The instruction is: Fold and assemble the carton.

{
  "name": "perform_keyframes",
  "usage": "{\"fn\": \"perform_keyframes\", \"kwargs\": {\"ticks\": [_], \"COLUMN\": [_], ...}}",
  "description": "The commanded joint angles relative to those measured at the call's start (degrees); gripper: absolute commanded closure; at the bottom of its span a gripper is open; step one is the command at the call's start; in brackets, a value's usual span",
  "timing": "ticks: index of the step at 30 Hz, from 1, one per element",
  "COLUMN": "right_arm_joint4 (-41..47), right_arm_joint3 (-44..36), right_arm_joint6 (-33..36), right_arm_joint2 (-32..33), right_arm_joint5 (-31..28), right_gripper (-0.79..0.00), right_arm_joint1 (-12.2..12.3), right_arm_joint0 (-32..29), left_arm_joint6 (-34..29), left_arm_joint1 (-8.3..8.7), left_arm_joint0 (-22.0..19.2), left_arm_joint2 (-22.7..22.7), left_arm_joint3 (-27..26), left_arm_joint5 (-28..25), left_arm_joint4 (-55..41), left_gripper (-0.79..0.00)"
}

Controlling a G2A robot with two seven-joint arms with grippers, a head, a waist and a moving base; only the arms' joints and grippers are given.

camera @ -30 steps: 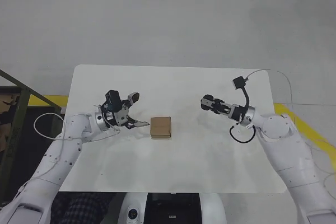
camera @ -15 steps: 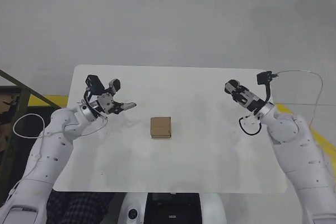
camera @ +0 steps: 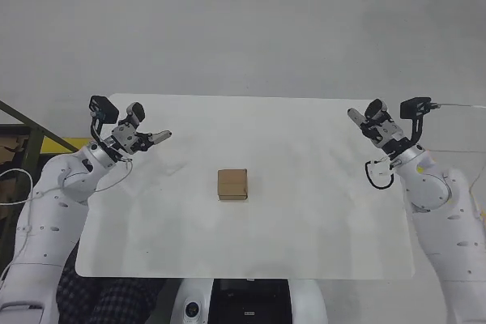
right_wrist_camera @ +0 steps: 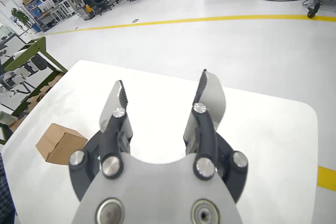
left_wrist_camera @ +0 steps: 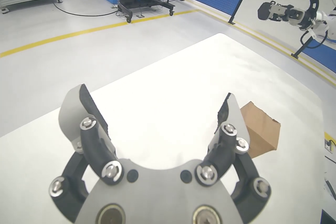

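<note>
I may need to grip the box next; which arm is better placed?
Left, probably. The left gripper and right gripper are both open, clear of the box, but the top view shows the left nearer it.

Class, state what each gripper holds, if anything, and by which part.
Nothing is held: left gripper and right gripper show open, empty jaws; the carton sits apart on the table.
</note>
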Motion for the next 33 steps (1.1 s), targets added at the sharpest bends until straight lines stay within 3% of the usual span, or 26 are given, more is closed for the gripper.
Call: {"fn": "perform_keyframes", "kwargs": {"ticks": [1, 11, 33], "right_arm_joint4": [-0.47, -0.47, -0.47], "right_arm_joint3": [-0.14, -0.14, -0.13], "right_arm_joint6": [-0.68, -0.68, -0.68], "right_arm_joint2": [0.51, 0.51, 0.51], "right_arm_joint5": [-0.03, -0.03, -0.03], "right_gripper": [-0.785, -0.785, -0.785], "right_arm_joint1": [0.07, 0.07, 0.07], "right_arm_joint0": [-0.25, -0.25, -0.25], "left_arm_joint6": [-0.63, -2.24, -2.21], "left_arm_joint1": [0.08, 0.55, 0.56], "left_arm_joint0": [0.27, 2.24, 2.36], "left_arm_joint2": [-0.54, -3.79, -3.89], "left_arm_joint3": [0.06, -1.21, -1.27], "left_arm_joint5": [0.27, 0.76, 0.69], "left_arm_joint4": [-0.54, -2.43, -2.49], "left_gripper": [-0.785, -0.785, -0.784]}}
